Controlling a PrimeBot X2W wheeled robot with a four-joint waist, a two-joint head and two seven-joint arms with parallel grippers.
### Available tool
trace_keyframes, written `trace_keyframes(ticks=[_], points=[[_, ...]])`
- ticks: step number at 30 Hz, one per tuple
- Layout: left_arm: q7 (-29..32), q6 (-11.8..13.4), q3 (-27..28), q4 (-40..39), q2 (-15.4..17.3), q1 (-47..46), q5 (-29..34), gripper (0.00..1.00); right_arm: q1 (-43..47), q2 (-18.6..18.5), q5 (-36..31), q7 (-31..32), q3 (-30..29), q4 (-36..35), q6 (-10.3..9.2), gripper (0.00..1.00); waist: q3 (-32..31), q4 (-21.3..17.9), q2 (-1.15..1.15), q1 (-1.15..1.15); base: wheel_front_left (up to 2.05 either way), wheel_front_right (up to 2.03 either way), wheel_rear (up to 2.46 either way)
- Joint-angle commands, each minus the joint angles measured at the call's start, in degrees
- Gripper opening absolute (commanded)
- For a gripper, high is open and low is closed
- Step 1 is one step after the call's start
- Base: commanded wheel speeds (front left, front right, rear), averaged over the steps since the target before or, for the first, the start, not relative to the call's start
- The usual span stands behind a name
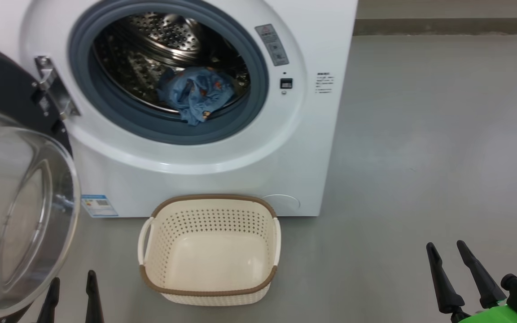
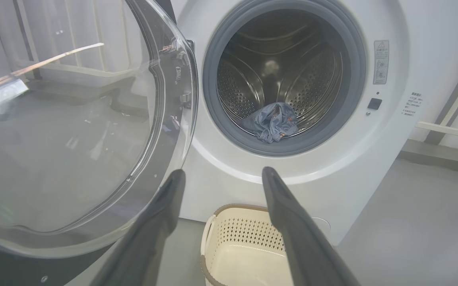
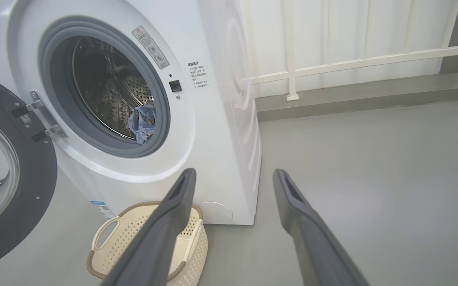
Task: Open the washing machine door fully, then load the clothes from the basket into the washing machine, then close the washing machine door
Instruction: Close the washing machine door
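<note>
The left pincer [image 1: 72, 277] sits low with its two long dark fingers spread wide and nothing between them. Just off its left finger hangs the washing machine door [image 1: 16, 188], swung out on its hinge [image 1: 54, 89], the black rim and bulging clear glass bowl rising above and to the left of the pincer. In the left wrist view the finger overlaps the door's lower edge, and whether they touch cannot be told. Straight ahead of this pincer stands the washing machine [image 1: 195, 179], white and boxy, its round mouth ringed by a grey rubber gasket [image 1: 249, 112]. The clothes [image 1: 195, 94] lie ahead of and above the fingertips, a small light blue heap with orange print at the front of the perforated steel drum [image 1: 159, 36], one fold draped over the gasket's lower lip. The basket [image 1: 213, 197] stands on the grey floor [image 1: 420, 157] ahead and to the right of the left pincer, close against the machine's foot, its cream bottom showing plain. A small blue label sticker [image 1: 99, 205] sits on the machine's front just ahead of the left pincer. The right pincer [image 1: 445, 246] is also spread wide and grips nothing. The basket lies well apart to its left, the machine's right corner lies ahead and to its left, and bare floor stretches in front of it.
</note>
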Motion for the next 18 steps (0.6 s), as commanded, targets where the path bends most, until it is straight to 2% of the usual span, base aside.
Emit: trace_keyframes(ticks=[1, 18], points=[[-0.36, 0.04, 1.96, -1.21, 0.54, -0.85, -0.52, 1.0, -0.44, -1.32, -0.86, -0.47, 1.38, -1.29, 0.32, 1.0, -0.11, 1.77, 0.0, 0.0, 0.0, 0.0, 0.0], [-0.36, 0.04, 2.97, -1.65, -0.17, 0.65, 0.62, 1.0, -1.01, -2.04, -0.36, -0.47, 3.88, -0.6, 0.32, 1.0, -1.52, 14.3, 0.0, 0.0, 0.0, 0.0, 0.0]])
